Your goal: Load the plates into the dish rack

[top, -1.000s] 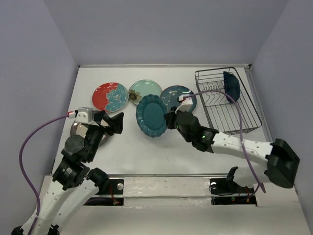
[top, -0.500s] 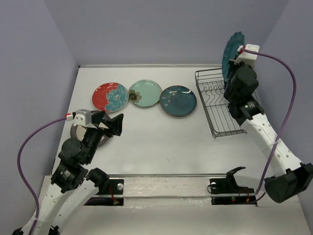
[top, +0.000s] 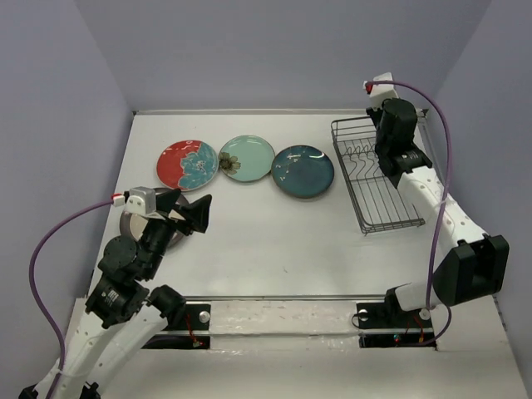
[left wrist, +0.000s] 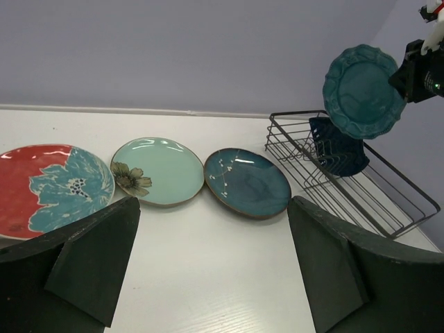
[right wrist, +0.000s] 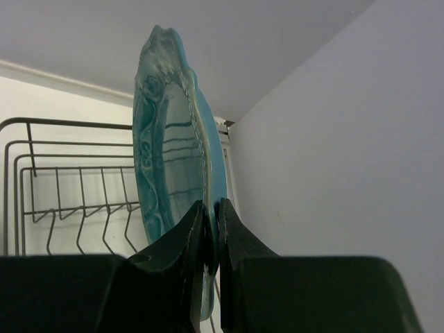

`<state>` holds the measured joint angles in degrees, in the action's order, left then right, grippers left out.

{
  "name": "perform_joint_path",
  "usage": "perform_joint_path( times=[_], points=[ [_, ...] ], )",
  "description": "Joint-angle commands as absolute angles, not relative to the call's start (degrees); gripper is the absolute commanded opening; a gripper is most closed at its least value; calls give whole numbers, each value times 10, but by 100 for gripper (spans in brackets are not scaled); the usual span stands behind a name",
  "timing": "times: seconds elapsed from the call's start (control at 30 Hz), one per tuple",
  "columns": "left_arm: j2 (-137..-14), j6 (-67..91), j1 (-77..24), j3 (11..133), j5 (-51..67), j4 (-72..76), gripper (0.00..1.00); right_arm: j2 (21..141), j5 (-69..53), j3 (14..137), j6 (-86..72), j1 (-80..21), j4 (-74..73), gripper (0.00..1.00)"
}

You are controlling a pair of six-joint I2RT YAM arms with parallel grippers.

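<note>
My right gripper (right wrist: 211,211) is shut on the rim of the teal scalloped plate (right wrist: 173,139) and holds it upright over the far end of the dish rack (top: 391,208). In the left wrist view this plate (left wrist: 363,90) hangs above the navy plate (left wrist: 338,146), which stands in the rack's tines. The red-and-blue floral plate (top: 187,164), the mint plate (top: 246,157) and the dark teal glazed plate (top: 302,170) lie flat in a row. My left gripper (top: 187,212) is open and empty above the grey-brown plate (top: 126,223), which it partly hides.
The rack (left wrist: 361,180) stands at the table's right side, close to the right wall. The back wall runs just behind the row of plates. White table lies between my left gripper (left wrist: 215,201) and the row.
My right arm has carried the teal scalloped plate from the table's middle up and over to the rack, then lowered it there. The left arm has barely moved.
</note>
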<state>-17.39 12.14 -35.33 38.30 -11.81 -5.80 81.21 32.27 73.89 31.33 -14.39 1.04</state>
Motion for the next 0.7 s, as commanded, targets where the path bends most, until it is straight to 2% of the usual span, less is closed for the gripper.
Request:
perform_joint_path(
  times=[0.0, 0.67],
  points=[
    [-169, 120, -359, 393, -115, -31, 99, 783, 297, 783, 358, -118, 96, 7],
    [-165, 119, -374, 394, -127, -33, 99, 832, 261, 754, 324, -49, 73, 7]
  ],
)
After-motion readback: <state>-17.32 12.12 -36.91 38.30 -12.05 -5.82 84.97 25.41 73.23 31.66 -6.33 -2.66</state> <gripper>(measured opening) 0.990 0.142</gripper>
